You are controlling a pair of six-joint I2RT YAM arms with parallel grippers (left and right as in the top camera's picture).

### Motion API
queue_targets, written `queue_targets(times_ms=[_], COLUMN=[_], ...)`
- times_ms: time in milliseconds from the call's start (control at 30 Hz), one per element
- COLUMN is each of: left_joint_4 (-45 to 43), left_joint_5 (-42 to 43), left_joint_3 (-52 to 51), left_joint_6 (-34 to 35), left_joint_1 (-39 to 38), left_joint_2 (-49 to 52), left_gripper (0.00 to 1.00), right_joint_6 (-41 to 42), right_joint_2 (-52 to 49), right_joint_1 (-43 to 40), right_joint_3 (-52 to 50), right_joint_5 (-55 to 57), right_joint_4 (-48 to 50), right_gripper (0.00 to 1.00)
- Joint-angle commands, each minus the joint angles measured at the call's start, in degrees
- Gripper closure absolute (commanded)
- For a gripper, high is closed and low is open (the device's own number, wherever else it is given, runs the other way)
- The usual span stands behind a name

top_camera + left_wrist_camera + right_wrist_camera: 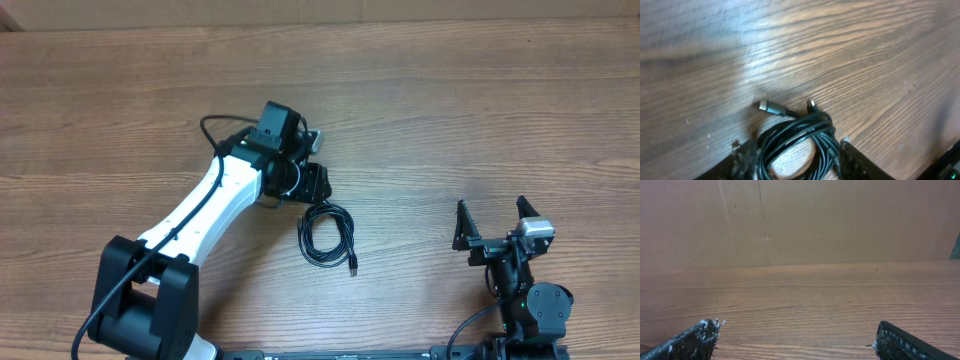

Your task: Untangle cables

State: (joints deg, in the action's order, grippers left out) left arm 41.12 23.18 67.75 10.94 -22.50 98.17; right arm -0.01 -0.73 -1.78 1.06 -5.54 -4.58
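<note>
The cables (328, 236) lie as one small coiled black bundle on the wooden table, just right of the table's middle. In the left wrist view the cables (805, 131) sit between my fingers, with two plug ends (768, 106) pointing away from the coil. My left gripper (316, 194) is open and low at the bundle's upper end; in its wrist view the left gripper (790, 144) has one finger on each side of the coil. My right gripper (490, 206) is open and empty at the right, well apart from the bundle; the right gripper (796, 327) shows only bare wood between its fingers.
The wooden table (450, 110) runs to a brown cardboard wall (840, 220) at the back. A thicker black wire (215, 125) loops off the left arm's wrist. The arm bases stand at the front edge.
</note>
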Motion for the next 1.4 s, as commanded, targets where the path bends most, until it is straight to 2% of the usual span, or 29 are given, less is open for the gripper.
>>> queue_targets(times_ms=[0,67,100,133,200,300,367,433,533,600,700,767,867,933,1100,1200,1267,1333,1367], left_joint_4=[1.44,2.97,3.52,3.98,4.61,3.91,2.19,1.64,2.34,2.21,2.12,2.14,2.12,2.03,1.79,1.70,1.68,1.44,1.27], left_joint_5=[0.35,0.79,1.90,4.15,9.86,17.66,17.88,14.36,7.56,3.48,-2.21,-7.58,-18.69,-23.17,-28.28,-28.57,-28.76,-30.38,-31.32], left_joint_3=[0.72,0.66,0.66,0.66,0.61,0.61,0.61,0.61,0.61,0.61,0.61,0.61,0.61,0.61,0.59,0.59,0.59,0.61,0.68], left_joint_6=[-8.28,-7.30,-6.08,-3.89,2.45,8.41,11.52,19.54,35.34,44.48,53.27,58.45,71.04,75.69,76.61,72.70,64.54,52.87,44.65], left_joint_1=[-0.02,-0.13,-0.17,-0.17,-0.17,-0.76,-1.53,-2.64,-4.83,-6.88,-9.81,-11.89,-15.04,-16.20,-16.94,-16.96,-16.94,-16.79,-16.63], left_joint_2=[-0.35,-0.35,-0.35,-0.35,-0.35,-0.35,-0.35,-0.35,-0.35,-0.35,-0.35,-0.33,-0.28,-0.04,1.31,2.38,2.82,2.82,2.73], left_gripper=[0.46,0.44,0.28,0.00,0.01,0.00,0.01,0.01,0.16,0.20,0.23,0.34,0.35,0.34,0.32,0.32,0.31,0.28,0.26], right_joint_6=[0.15,0.15,0.15,0.15,0.15,0.15,0.15,0.15,0.15,0.15,0.15,0.15,0.15,0.15,0.15,0.15,0.15,0.15,0.15], right_joint_2=[0.57,0.57,0.57,0.57,0.57,0.57,0.57,0.57,0.57,0.57,0.57,0.57,0.57,0.57,0.57,0.57,0.57,0.57,0.57], right_joint_1=[-0.17,-0.17,-0.17,-0.17,-0.17,-0.17,-0.17,-0.17,-0.17,-0.17,-0.17,-0.17,-0.17,-0.17,-0.17,-0.17,-0.17,-0.17,-0.17], right_joint_3=[-0.57,-0.57,-0.57,-0.57,-0.57,-0.57,-0.57,-0.57,-0.57,-0.57,-0.57,-0.57,-0.57,-0.57,-0.57,-0.57,-0.57,-0.57,-0.57], right_joint_5=[0.35,0.35,0.37,0.37,0.37,0.37,0.35,0.37,0.35,0.37,0.37,0.37,0.35,0.37,0.37,0.37,0.37,0.35,0.37], right_joint_4=[0.17,0.17,0.17,0.17,0.17,0.17,0.17,0.17,0.17,0.17,0.17,0.17,0.17,0.17,0.17,0.17,0.17,0.17,0.17], right_gripper=[0.00,0.00,0.00,0.00,0.00,0.00,0.00,0.00,0.00,0.00,0.00,0.00,0.00,0.00,0.00,0.00,0.00,0.00,0.00])
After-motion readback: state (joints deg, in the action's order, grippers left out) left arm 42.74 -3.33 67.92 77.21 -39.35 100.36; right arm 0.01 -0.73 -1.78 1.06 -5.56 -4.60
